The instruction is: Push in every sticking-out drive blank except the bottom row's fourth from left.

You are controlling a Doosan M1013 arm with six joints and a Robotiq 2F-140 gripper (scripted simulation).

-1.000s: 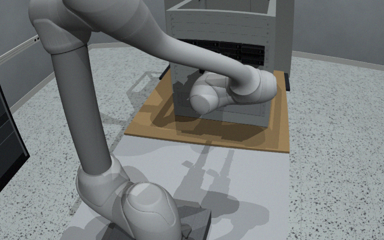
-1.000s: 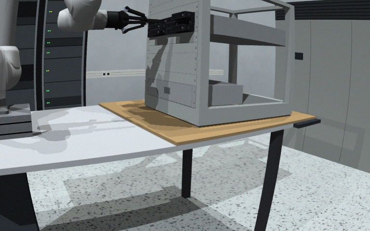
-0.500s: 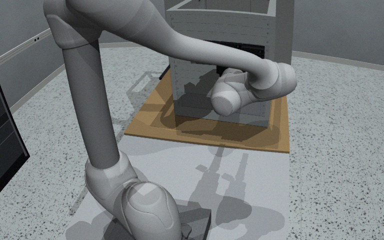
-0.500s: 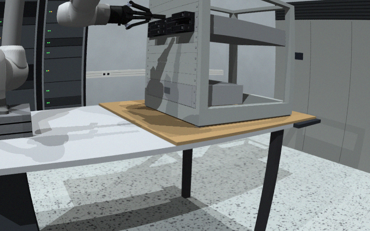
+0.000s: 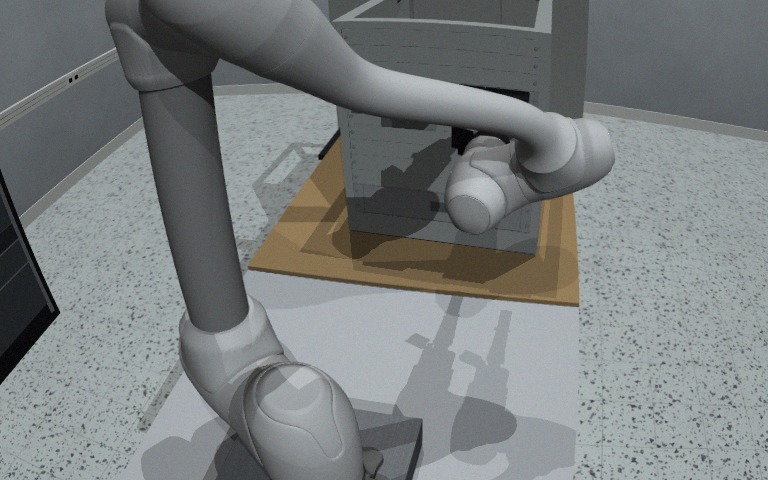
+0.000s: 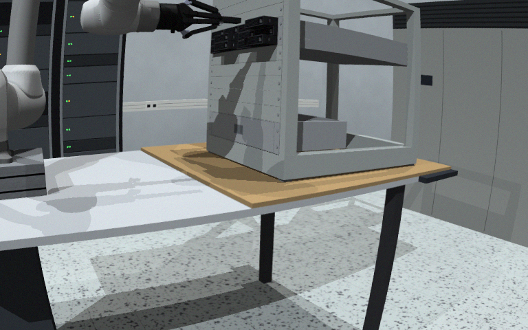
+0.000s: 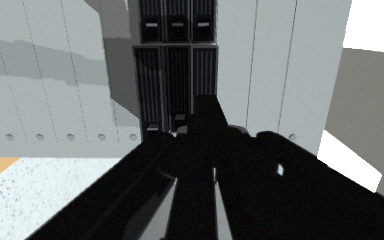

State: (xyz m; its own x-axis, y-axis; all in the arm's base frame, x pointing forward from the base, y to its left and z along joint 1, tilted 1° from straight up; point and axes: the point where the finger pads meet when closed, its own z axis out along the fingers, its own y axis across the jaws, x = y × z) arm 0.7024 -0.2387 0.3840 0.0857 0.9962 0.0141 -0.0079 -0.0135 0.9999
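Note:
The grey rack (image 6: 303, 89) stands on a tan board (image 6: 272, 183) at the table's end. Its black drive blanks (image 6: 245, 34) form a block high on the front face. Some of them stand out from the face. In the top view my arm covers most of the blanks (image 5: 465, 138). My gripper (image 6: 233, 19) is shut and empty, held level, with its fingertips at the top row of the block. In the wrist view the shut fingers (image 7: 205, 112) lie over one ribbed blank (image 7: 177, 85). I cannot tell whether they touch it.
A grey box (image 6: 321, 134) lies inside the rack on its bottom shelf. The board overhangs the white table (image 6: 116, 194). Dark server cabinets (image 6: 87, 78) stand behind my arm. My elbow and wrist (image 5: 526, 169) hang higher than the rack's lower panels.

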